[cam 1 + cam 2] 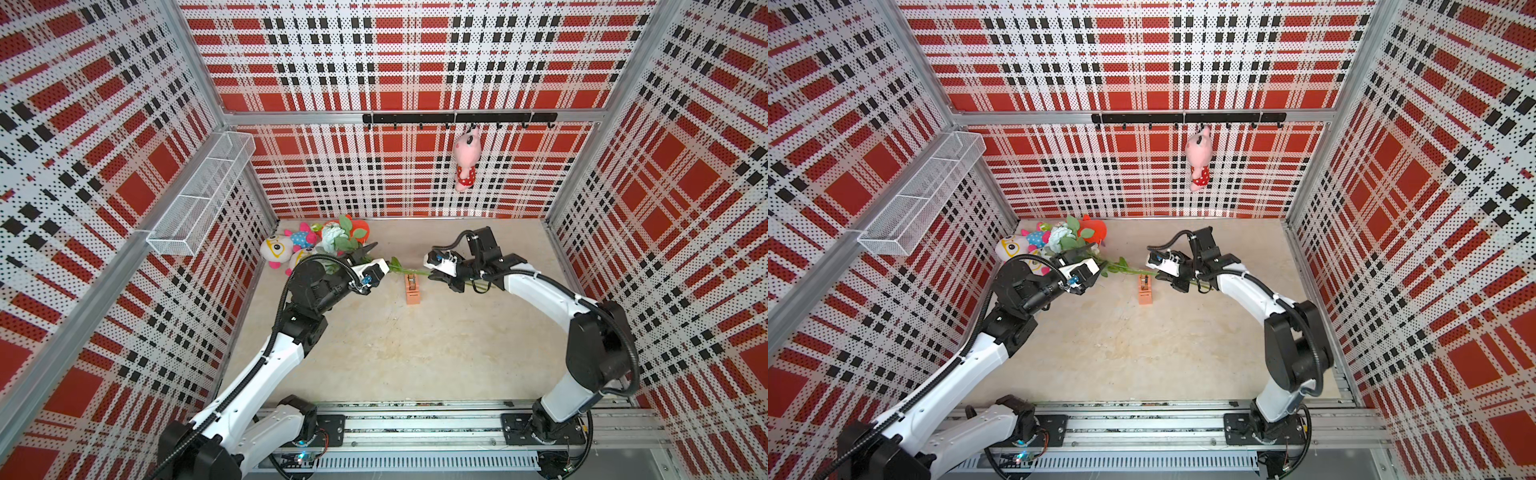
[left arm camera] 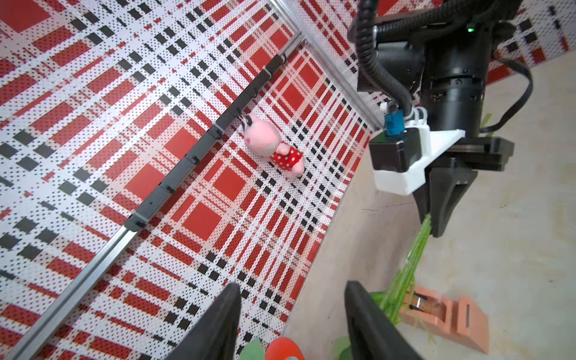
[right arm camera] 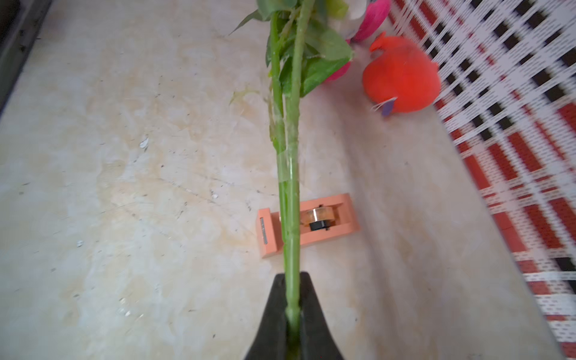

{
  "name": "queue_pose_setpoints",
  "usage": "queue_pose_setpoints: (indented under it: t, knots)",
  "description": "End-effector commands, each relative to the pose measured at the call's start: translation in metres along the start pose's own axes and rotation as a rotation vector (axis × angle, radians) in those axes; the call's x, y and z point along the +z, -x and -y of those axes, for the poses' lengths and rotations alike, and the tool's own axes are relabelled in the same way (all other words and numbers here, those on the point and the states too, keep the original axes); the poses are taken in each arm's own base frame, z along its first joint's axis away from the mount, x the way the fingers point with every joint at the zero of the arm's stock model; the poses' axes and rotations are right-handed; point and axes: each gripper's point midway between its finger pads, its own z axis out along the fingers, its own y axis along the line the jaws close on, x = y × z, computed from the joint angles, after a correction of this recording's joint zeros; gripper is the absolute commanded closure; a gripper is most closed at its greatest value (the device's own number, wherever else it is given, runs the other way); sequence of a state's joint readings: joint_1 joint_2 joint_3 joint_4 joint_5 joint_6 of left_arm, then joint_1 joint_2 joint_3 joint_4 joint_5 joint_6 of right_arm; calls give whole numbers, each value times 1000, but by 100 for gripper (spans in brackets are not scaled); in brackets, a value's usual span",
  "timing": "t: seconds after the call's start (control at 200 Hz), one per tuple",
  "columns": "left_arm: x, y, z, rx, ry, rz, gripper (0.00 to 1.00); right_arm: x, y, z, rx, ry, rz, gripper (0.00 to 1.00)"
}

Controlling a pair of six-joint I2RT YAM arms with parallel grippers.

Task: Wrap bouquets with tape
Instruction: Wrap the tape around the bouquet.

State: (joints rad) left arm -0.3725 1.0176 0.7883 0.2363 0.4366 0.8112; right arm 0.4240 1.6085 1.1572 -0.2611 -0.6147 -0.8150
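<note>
**Stems of bouquet pinched in right hand, above tape dispenser**

The right hand is noted with jaws closed tight on the green stems, partway along their length. The left hand is noted with jaws spread apart. Nothing is seen gripped between them, and the stems pass just outside one jaw.

The tape dispenser is taken as landmark and stands on the table. The stems are held across above it, lifted off the table. The right hand is placed just to the dispenser's right. The left hand is placed a little farther off to its left. A pale clear band is noted round the stems, between the dispenser and the leaves.

The blue-white flower heads are found beyond the left hand, far-left of the dispenser. They lie over a heap of plush toys in the table corner, an orange plush among them. A pink plush is hung from the hook rail on the wall behind the dispenser.
</note>
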Motion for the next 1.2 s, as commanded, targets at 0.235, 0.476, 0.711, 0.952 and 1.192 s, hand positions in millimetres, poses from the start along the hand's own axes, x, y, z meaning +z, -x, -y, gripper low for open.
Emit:
queue_pose_setpoints:
  t: [0.235,0.476,0.711,0.952,1.192]
  knots:
    - [20,-15,37,-65,-338,-152,46,-17,45,22,-493,-314,147,100]
    - [43,-32,75,-38,-503,-298,41,-31,51,27,-649,-484,125,100]
    - [53,-69,99,-76,-582,-416,41,-36,58,20,-749,-563,109,100]
    - [63,-91,100,-94,-557,-492,46,-31,51,14,-794,-591,80,100]
    - [59,-94,93,-103,-546,-492,80,-28,44,15,-820,-602,44,100]
